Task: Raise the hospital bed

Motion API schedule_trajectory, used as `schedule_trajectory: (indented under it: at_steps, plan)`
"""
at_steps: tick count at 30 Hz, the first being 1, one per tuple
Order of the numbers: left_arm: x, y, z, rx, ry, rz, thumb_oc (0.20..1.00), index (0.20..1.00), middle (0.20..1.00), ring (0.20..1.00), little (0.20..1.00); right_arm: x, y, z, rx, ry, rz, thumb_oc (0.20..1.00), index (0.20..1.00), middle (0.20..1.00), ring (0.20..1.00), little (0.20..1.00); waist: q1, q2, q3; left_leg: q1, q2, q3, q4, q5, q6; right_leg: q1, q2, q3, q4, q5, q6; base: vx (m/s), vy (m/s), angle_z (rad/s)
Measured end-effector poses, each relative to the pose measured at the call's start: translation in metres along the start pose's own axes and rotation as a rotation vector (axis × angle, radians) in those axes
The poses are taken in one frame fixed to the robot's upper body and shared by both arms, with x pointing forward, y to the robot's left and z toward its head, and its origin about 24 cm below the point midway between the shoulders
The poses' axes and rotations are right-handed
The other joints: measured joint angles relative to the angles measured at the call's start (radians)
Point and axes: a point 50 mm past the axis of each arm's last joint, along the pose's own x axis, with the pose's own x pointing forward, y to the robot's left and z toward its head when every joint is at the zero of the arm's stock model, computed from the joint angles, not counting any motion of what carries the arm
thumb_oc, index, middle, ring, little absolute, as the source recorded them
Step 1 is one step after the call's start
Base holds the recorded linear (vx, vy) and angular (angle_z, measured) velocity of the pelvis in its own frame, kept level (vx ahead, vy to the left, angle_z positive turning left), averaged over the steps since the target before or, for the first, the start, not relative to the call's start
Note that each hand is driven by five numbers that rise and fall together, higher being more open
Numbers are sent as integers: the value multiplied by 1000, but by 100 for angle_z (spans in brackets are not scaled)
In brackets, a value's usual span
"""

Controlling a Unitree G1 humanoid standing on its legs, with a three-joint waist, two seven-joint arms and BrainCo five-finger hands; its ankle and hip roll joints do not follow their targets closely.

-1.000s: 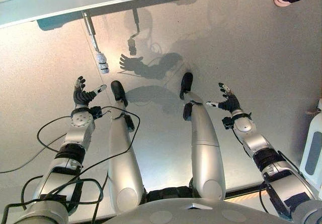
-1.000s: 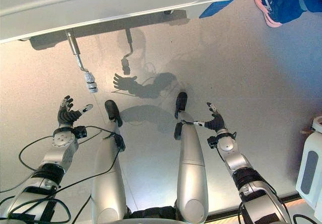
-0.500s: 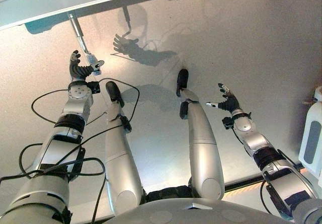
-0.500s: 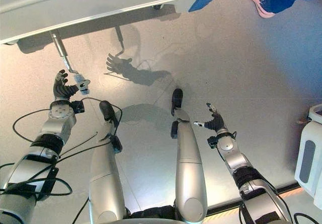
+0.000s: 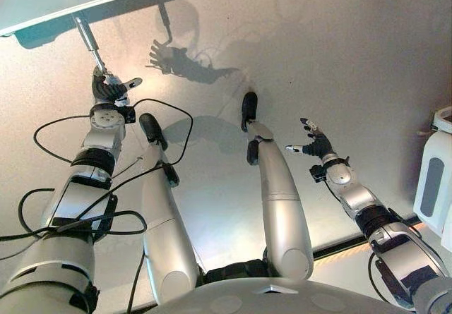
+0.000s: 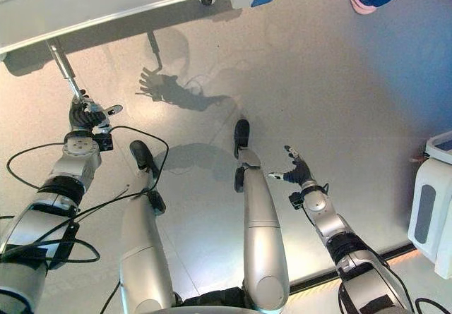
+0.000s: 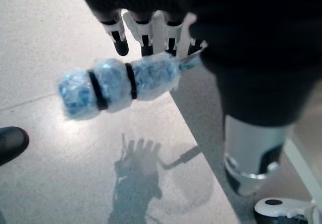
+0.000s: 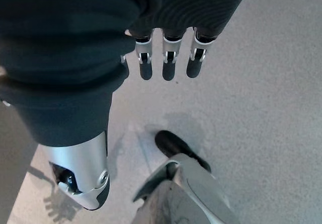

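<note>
The robot's left hand (image 5: 107, 88) reaches the crank handle (image 7: 118, 85) that hangs on a metal rod (image 6: 62, 65) from under the hospital bed (image 6: 106, 0). The handle's grip, padded in blue-and-white wrap with two black bands, lies just in front of the palm; the fingers (image 7: 119, 35) stand relaxed above it, touching or nearly so, not curled round it. The right hand (image 5: 316, 143) hovers over the grey floor (image 5: 339, 60), well away from the bed, fingers loosely spread and holding nothing.
</note>
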Motion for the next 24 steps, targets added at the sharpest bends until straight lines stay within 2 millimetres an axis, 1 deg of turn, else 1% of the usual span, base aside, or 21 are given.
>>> schedule_trajectory:
  at_steps: [4, 5, 6, 10, 24]
  plan:
    - [1, -1, -1, 7, 12, -4, 1000, 1000, 1000, 1000, 1000, 0, 0, 0, -1, -1, 7, 1000, 1000, 1000, 1000, 1000, 0, -3, 0, -13, 0, -1, 5, -2, 3, -10, 0, 0, 0, 0, 2, 36, 0, 0]
    - [0, 0, -3, 10, 22, -6, 1000, 1000, 1000, 1000, 1000, 0, 0, 0, -2, -1, 9, 1000, 1000, 1000, 1000, 1000, 1, -3, 0, -13, 0, -1, 5, 1, -2, -10, 0, -1, 1, 3, 0, 0, 0, 0]
    - [0, 0, -4, 10, 28, -16, 1000, 1000, 1000, 1000, 1000, 0, 0, 1, -3, -3, 11, 1000, 1000, 1000, 1000, 1000, -1, -3, 0, -15, 1, -1, 7, -3, 2, -11, 0, 0, -1, 0, 3, 74, 0, -1]
    - [0, -1, -9, 3, 55, -30, 1000, 1000, 1000, 1000, 1000, 1, -1, 1, -5, -4, 12, 1000, 1000, 1000, 1000, 1000, -1, -5, 0, -16, 1, -2, 7, 0, -2, -11, 0, 0, 0, 4, 0, 0, 0, 0]
    - [0, -2, -8, -33, 63, -46, 1000, 1000, 1000, 1000, 1000, 1, -2, 1, -7, -4, 10, 1000, 1000, 1000, 1000, 1000, -1, -6, 0, -22, 1, -2, 6, 0, -2, -16, 1, -1, -4, 4, 0, 0, 0, 0]
